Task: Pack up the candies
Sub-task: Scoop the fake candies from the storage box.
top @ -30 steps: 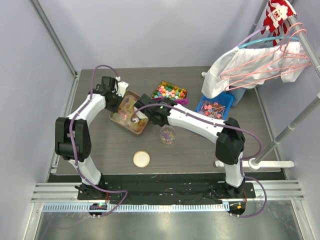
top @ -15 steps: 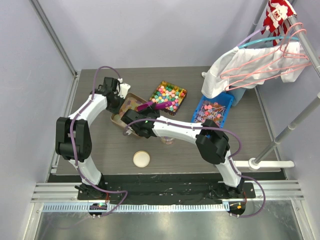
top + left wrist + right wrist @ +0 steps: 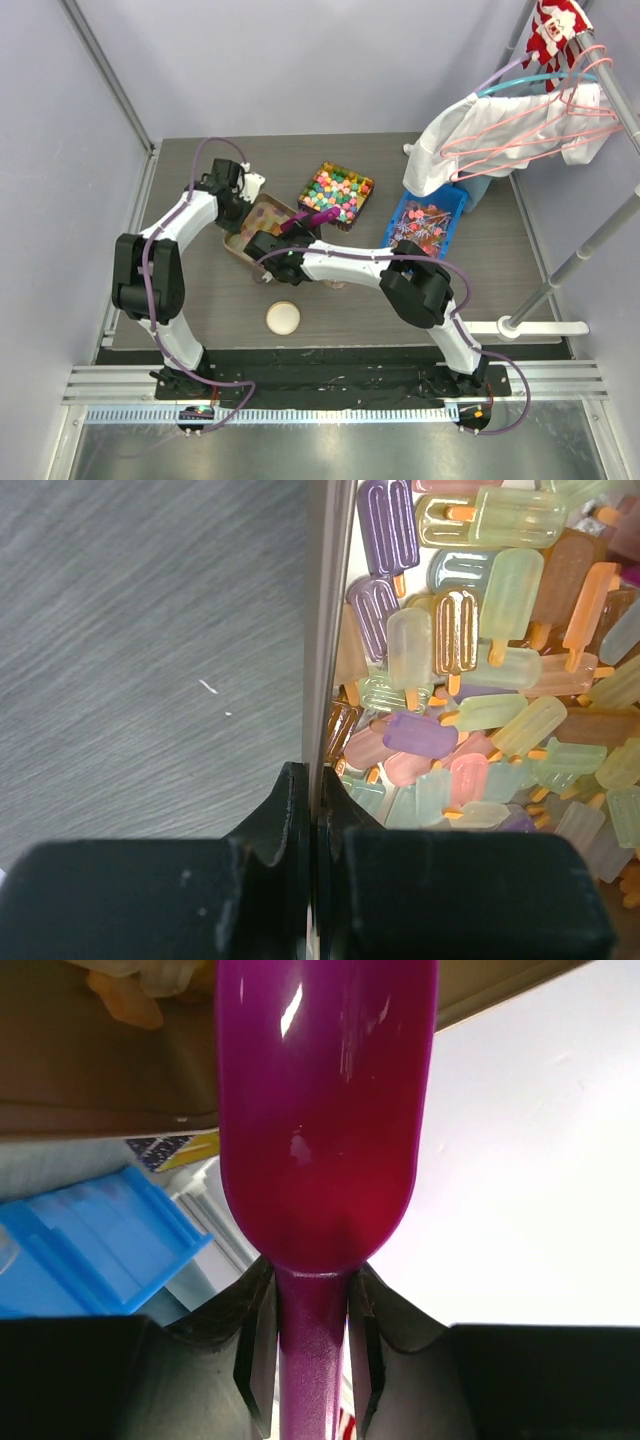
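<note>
The left gripper point(image 3: 318, 780) pinches tray rim point(image 3: 324, 630); right gripper point(image 3: 312, 1305) holds scoop point(image 3: 322, 1110)

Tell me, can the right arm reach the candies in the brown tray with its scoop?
Probably yes. The right gripper holds the magenta scoop, whose bowl hangs over the tray. The left gripper is shut on its far rim, apart from the scoop, and nothing covers the candies.
</note>
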`<move>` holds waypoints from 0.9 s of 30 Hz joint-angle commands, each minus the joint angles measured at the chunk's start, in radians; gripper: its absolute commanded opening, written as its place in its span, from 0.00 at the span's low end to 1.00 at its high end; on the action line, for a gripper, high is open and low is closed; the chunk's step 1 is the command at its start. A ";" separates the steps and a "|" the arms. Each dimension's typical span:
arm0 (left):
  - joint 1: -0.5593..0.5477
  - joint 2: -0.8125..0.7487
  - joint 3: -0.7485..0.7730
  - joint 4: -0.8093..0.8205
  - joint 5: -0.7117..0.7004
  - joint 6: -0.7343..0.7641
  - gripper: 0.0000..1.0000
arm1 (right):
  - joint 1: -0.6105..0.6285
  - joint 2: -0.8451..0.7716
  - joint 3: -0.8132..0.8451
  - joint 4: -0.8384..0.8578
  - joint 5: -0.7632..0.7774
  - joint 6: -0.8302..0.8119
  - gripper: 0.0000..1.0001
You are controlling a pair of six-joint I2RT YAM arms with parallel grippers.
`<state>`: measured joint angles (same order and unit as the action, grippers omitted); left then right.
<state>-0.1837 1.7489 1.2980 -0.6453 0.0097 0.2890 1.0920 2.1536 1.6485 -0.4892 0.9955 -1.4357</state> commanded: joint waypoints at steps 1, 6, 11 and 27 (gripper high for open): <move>0.001 -0.095 0.024 0.062 0.069 -0.037 0.00 | 0.019 0.028 0.157 -0.397 -0.157 0.140 0.01; 0.001 -0.089 0.029 0.064 0.090 -0.053 0.00 | 0.017 0.095 0.341 -0.592 -0.310 0.227 0.01; 0.001 -0.100 0.024 0.064 0.087 -0.056 0.00 | 0.023 0.094 0.318 -0.609 -0.383 0.254 0.01; 0.001 -0.124 0.012 0.065 0.076 -0.076 0.00 | 0.059 0.221 0.546 -0.745 -0.535 0.460 0.01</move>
<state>-0.1867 1.7329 1.2785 -0.6670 -0.0002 0.2916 1.1358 2.3001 2.1082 -1.1374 0.5880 -1.0618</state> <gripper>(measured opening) 0.035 0.333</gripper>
